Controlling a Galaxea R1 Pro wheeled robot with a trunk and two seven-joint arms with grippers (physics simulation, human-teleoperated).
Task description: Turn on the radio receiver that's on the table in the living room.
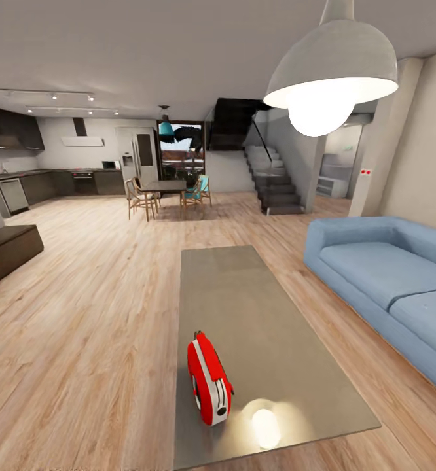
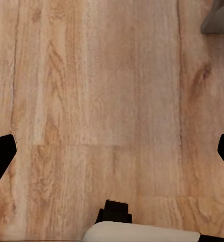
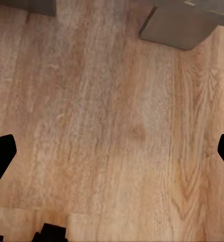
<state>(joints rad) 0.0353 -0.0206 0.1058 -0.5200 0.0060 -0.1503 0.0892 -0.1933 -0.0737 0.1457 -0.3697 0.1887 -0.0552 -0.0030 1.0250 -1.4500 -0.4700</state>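
The red radio receiver (image 1: 209, 379) stands upright near the front end of the long grey-beige table (image 1: 244, 301), toward its left edge. It is turned mostly edge-on to me, with a white band and a small round knob showing on its near side. My left gripper (image 2: 112, 151) hangs over bare wood plank floor, black fingertips (image 2: 1, 156) wide apart, open, holding nothing. My right gripper (image 3: 112, 151) is likewise open over the floor, dark fingertips (image 3: 2, 159) at the picture's sides.
A blue sofa (image 1: 388, 275) runs along the table's right. A dark low bench cabinet (image 1: 5, 252) sits far left. A white pendant lamp (image 1: 332, 72) hangs overhead, its glare (image 1: 265, 425) on the tabletop. Dining table with chairs (image 1: 164, 190), kitchen and stairs (image 1: 273, 186) lie beyond.
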